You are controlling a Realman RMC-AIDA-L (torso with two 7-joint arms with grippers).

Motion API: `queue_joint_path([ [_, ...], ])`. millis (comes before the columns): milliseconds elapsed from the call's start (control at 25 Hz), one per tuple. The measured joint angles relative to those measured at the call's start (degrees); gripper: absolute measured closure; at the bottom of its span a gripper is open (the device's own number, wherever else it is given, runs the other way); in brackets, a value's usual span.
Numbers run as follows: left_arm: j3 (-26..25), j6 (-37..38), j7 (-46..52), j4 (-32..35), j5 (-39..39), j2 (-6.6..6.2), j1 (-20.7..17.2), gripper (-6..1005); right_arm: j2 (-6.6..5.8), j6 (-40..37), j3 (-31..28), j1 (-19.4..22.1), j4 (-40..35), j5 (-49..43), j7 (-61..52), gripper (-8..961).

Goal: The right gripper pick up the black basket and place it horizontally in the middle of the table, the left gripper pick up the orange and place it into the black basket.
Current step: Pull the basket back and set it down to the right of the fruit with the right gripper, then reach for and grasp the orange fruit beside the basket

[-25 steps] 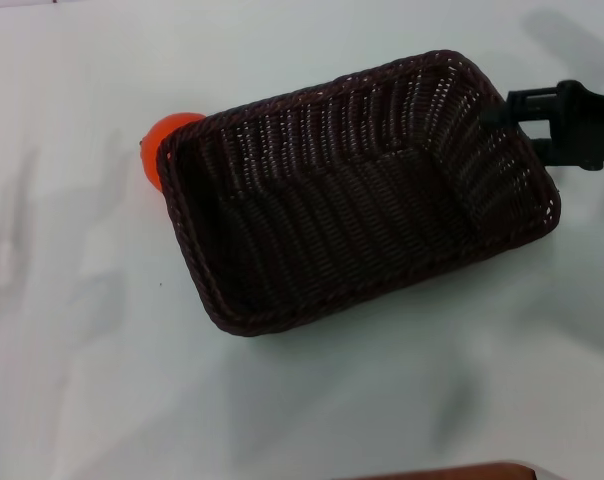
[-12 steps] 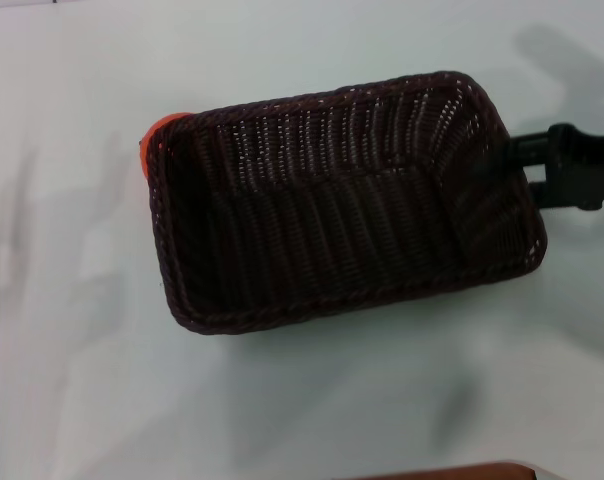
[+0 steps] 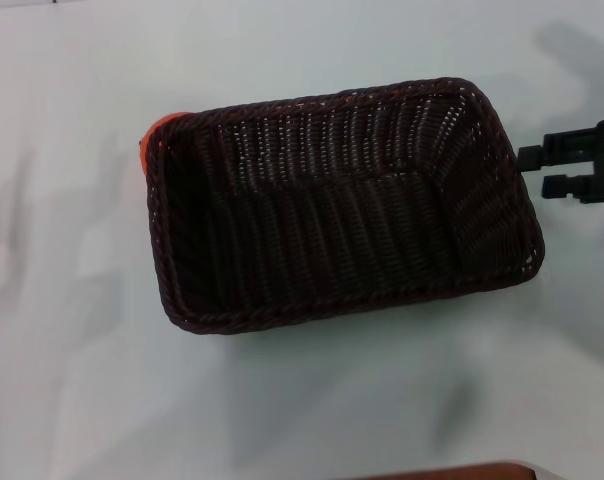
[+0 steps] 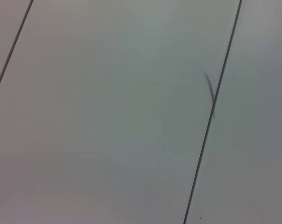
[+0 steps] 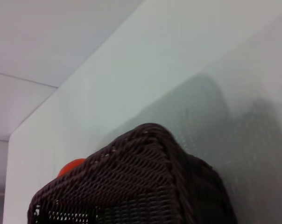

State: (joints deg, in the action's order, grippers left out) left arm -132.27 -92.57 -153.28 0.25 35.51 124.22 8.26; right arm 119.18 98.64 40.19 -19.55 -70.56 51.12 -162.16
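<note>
While the black basket (image 3: 342,205) hides most of the orange (image 3: 158,130).

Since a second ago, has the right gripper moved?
Yes. The right gripper has pulled back off the basket rim toward the table's right edge, fingers open and clear of it.

White glossy counter (image 3: 72,400) carries the black basket (image 3: 342,205), lying flat near its middle, long side across. The orange (image 3: 154,133) sits on it, touching the basket's far-left corner.
</note>
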Motion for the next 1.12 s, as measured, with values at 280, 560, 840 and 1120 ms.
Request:
queue_joint_path([
  [280, 1.86, 1.54, 1.85, -1.49, -0.03, -1.04, -0.11, 187, -0.52, 4.34, -4.01, -0.49, -5.23, 0.68, 3.01, 312],
  [560, 24.94, 12.95, 25.06, -14.00, 0.43, -10.97, -0.89, 186, 0.37, 1.36, -17.01, 0.10, -2.07, 10.89, 23.41, 312],
  [840, 30.55, 20.25, 41.50, -19.86, 10.68, -17.51, 4.59, 187, 0.03, 0.10, -23.91, 0.69, 21.43, 25.25, 53.84, 311],
  [1120, 30.74, 27.54, 54.35, -28.50, 23.84, -17.10, 9.91, 188, 0.21, 0.48, -26.64, 0.71, 33.95, 28.12, 68.29, 311],
])
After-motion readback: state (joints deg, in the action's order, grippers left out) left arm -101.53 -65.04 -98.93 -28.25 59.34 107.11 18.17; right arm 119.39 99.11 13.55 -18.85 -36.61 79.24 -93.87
